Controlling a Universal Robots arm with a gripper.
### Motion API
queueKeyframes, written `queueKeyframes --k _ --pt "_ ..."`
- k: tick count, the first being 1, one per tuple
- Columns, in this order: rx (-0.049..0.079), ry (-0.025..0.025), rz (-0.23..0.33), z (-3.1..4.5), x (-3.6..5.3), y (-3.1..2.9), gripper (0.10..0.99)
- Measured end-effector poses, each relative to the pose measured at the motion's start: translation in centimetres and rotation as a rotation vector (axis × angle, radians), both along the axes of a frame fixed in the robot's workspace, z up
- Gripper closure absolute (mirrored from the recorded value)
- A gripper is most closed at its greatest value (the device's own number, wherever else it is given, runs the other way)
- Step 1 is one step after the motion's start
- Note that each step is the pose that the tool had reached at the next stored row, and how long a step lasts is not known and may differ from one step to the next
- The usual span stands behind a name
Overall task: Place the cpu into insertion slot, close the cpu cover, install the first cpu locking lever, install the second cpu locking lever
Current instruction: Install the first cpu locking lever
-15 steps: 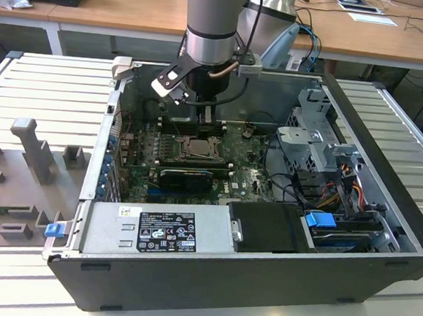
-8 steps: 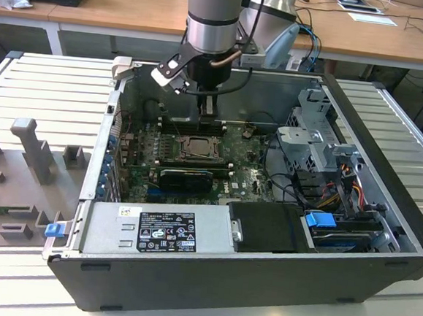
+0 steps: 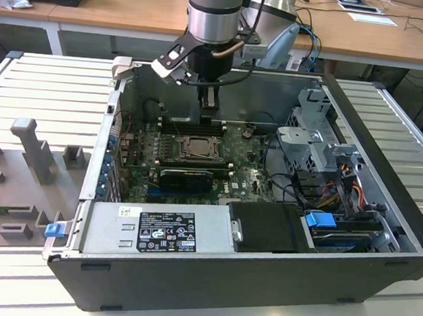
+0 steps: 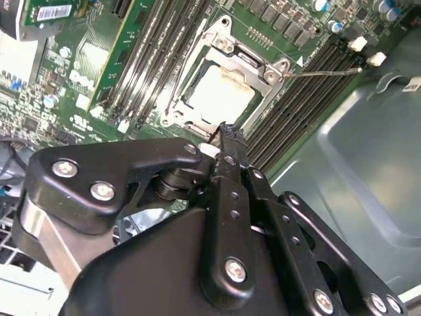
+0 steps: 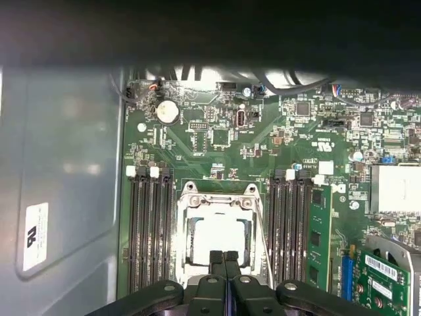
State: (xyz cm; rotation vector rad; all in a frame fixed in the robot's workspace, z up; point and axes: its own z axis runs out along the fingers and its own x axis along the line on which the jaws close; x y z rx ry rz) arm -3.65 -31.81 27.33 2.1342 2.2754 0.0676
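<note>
The cpu [image 5: 217, 236] shows its pale metal top as it lies in the insertion slot [image 3: 195, 149] on the green motherboard. The silver cpu cover [image 5: 187, 204] lies flat around it as a frame. From one corner of the socket a thin metal lever [image 4: 325, 70] sticks out over the black memory slots. My gripper [image 5: 223, 258] hangs just above the socket's edge, shut, its two fingertips pressed together with nothing between them. In the second wrist view the gripper [image 4: 223, 131] hides the near edge of the cpu cover [image 4: 227, 46].
Black memory slots [image 5: 148, 230] flank the socket on both sides. The open computer case [image 3: 387, 164] walls the board in, with a power supply [image 3: 158, 231] in front and a drive cage with cables [image 3: 318, 148] at the exterior view's right. A grey fixture [image 3: 29, 151] stands outside the case.
</note>
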Motion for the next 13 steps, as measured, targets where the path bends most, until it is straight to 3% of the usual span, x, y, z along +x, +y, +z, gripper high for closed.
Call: queueKeyframes --k 3,9,13 --pt "0.000 0.0000 0.106 0.00 0.00 0.00 0.980" --pt "0.000 0.0000 0.169 0.00 0.00 0.00 0.980" --pt "0.000 0.0000 0.182 0.00 0.00 0.00 0.980"
